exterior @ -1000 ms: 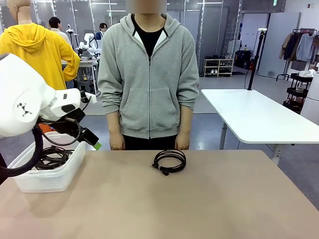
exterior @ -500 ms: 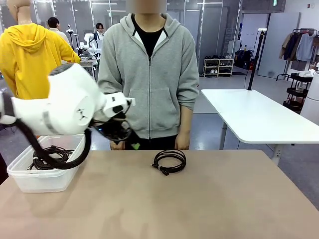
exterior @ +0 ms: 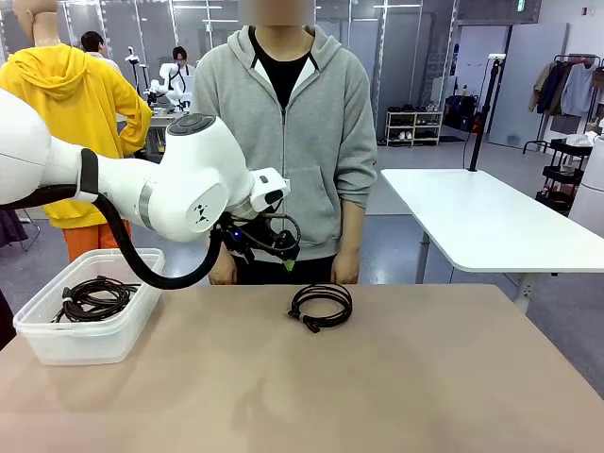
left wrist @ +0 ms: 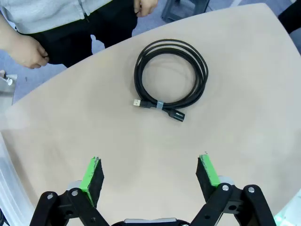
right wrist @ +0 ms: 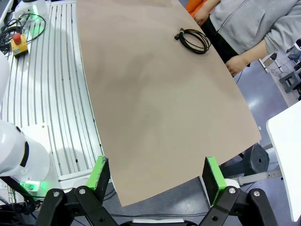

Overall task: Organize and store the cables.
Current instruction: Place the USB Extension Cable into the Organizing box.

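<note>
One of the cables, a black coil (exterior: 332, 292), lies on the tan table (exterior: 377, 387) near its far edge, in front of the person. My left gripper (exterior: 283, 257) hangs open and empty above the table, just left of that coil. In the left wrist view the coil (left wrist: 139, 75) lies ahead of the open gripper (left wrist: 150, 174), its plugs toward me. More coiled cables (exterior: 94, 297) rest inside the clear plastic bin (exterior: 57, 332) at the table's left. My right gripper (right wrist: 157, 176) is open and empty, high over the table's edge, with the coil (right wrist: 181, 33) far off.
The person in a grey hoodie (exterior: 283, 142) stands at the far side with both hands (left wrist: 28, 49) down by the table edge, close to the coil. A white table (exterior: 481, 217) stands beyond at the right.
My left arm has swung right from above the bin to the far edge near the coil on the table. Its jaws stayed open. The coil has not moved.
</note>
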Tool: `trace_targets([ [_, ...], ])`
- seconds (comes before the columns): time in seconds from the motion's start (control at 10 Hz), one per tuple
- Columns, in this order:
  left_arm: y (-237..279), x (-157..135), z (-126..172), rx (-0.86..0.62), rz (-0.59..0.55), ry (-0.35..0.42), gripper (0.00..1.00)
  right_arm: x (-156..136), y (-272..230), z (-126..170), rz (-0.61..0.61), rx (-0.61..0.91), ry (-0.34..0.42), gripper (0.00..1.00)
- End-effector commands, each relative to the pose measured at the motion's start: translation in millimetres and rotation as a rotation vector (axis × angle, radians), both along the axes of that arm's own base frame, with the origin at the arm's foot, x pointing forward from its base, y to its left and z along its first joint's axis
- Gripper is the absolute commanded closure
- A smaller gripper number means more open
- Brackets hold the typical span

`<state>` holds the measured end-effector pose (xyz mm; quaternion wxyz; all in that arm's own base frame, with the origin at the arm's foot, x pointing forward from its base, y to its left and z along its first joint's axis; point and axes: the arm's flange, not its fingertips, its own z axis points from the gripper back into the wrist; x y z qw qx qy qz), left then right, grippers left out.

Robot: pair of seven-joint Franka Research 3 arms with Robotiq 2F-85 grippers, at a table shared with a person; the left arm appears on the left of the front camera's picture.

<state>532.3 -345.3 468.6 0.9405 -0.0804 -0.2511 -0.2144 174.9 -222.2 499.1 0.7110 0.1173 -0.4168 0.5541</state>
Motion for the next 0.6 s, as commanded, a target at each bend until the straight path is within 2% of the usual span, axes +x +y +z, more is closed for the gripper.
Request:
trace_targets([
  [0.0,-62,46,23,0.062,0.128,0.202,0.0,0,1,1,-0.003,-0.003,-0.012,0.0],
  [0.1,-62,46,23,0.062,0.128,0.202,0.0,0,1,1,-0.003,-0.003,-0.012,0.0],
  [0.3,-85,66,26,0.188,0.225,0.288,0.0,0,1,1,-0.003,-0.003,-0.012,0.0],
  [0.5,-91,77,14,0.139,0.285,0.297,0.0,0,1,1,-0.003,-0.003,-0.012,0.0],
])
